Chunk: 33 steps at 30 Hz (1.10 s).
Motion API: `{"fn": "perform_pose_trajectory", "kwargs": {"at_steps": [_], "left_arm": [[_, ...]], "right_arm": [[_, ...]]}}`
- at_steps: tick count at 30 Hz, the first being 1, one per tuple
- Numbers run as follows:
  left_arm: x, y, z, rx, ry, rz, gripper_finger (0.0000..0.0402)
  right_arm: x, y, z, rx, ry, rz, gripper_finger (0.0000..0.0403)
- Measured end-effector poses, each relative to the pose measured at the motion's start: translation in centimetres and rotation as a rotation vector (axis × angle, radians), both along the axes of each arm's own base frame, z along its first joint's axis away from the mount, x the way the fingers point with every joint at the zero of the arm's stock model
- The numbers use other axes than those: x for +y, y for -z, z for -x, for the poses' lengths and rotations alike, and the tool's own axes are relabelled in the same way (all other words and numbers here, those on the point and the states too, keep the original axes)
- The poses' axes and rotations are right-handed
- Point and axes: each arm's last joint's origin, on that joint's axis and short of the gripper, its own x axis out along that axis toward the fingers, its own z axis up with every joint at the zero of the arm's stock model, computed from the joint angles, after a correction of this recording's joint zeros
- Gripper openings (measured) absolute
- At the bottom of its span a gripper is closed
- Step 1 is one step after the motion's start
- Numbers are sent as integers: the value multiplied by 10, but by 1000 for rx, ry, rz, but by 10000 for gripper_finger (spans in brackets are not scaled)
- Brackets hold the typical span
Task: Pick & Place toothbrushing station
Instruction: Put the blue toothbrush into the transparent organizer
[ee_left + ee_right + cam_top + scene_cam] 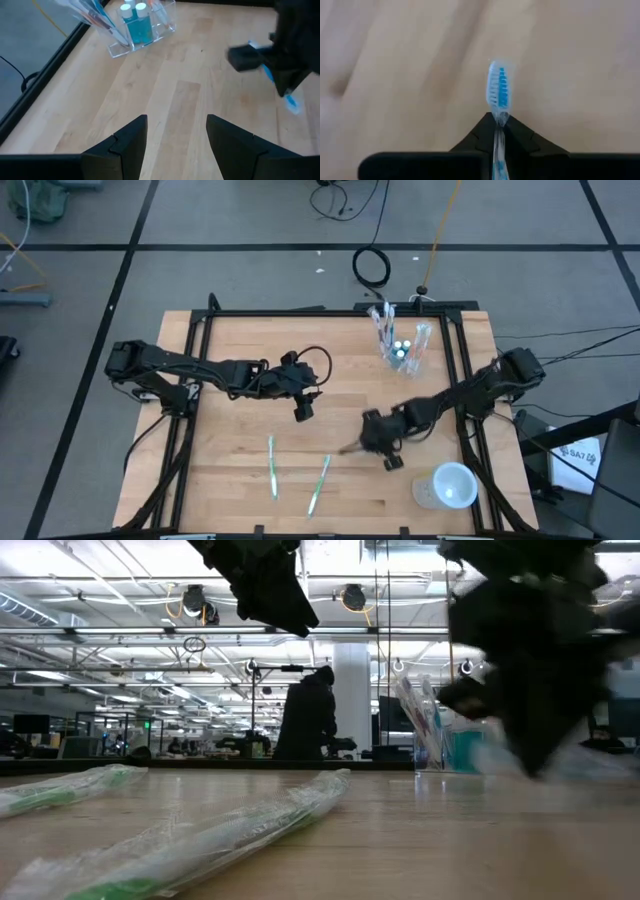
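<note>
The clear plastic tumbler (400, 342) stands on its base at the table's back edge, just right of the middle, holding toothbrushes and blue white-capped tubes; it also shows in the left wrist view (137, 27). My right gripper (366, 442) is right of the table's middle, shut on a blue-and-white toothbrush (498, 92). My left gripper (301, 408) hovers open and empty near the table's middle, its fingers (127, 142) wide apart. Two wrapped green toothbrushes (272, 467) (318, 484) lie flat near the front edge. My right gripper pinches the toothbrush's neck (498, 121), just behind the bristle head, between its two fingers. The fingers lie along the toothbrush. The head sticks out past the fingertips and the handle runs back between them. In the left wrist view the head (291, 103) hangs below the gripper.
A larger whitish cup (450, 485) stands at the front right corner. A black frame (330, 312) runs around the table. The wrapped toothbrushes lie close in the low view (220, 835). A person (308, 715) stands in the room behind.
</note>
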Motion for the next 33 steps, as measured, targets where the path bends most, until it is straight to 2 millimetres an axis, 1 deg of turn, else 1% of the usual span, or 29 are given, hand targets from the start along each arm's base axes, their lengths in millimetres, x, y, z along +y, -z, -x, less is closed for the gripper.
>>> {"fn": "perform_pose_trajectory", "kwargs": {"at_steps": [2,4,6,9,11,13,15,16,18,21,24,27,30,33], "left_arm": [[0,0,0,0,4,-5,212],[0,0,0,-2,4,-8,212],[0,0,0,-3,3,-9,212],[0,0,0,-3,3,-9,212],[0,0,0,-3,3,-9,212],[0,0,0,-3,3,-9,212],[0,0,0,-3,2,-9,212],[0,0,0,-3,3,-9,212],[0,0,0,-3,2,-9,212],[0,0,0,-3,2,-8,212],[0,0,0,-4,1,-6,212],[0,-1,0,-7,-1,-4,212],[0,-1,-1,-10,-1,-4,212],[0,-1,-1,-17,1,-6,212]], "right_arm": [[-8,-16,0,-84,17,42,8],[-17,-34,4,-157,43,80,5],[-27,-56,8,-266,109,140,8],[-43,-91,21,-447,233,278,9],[-52,-112,31,-557,349,370,6],[-62,-130,41,-669,513,472,4],[-71,-138,53,-756,662,575,4],[-74,-139,59,-798,724,601,3],[-78,-134,68,-890,815,591,2],[-85,-115,81,-1021,930,591,1],[-96,-90,96,-1145,1048,615,1],[-108,-74,115,-1271,1163,619,1],[-117,-62,132,-1339,1250,609,1],[-123,-51,139,-1340,1304,604,1]]}}
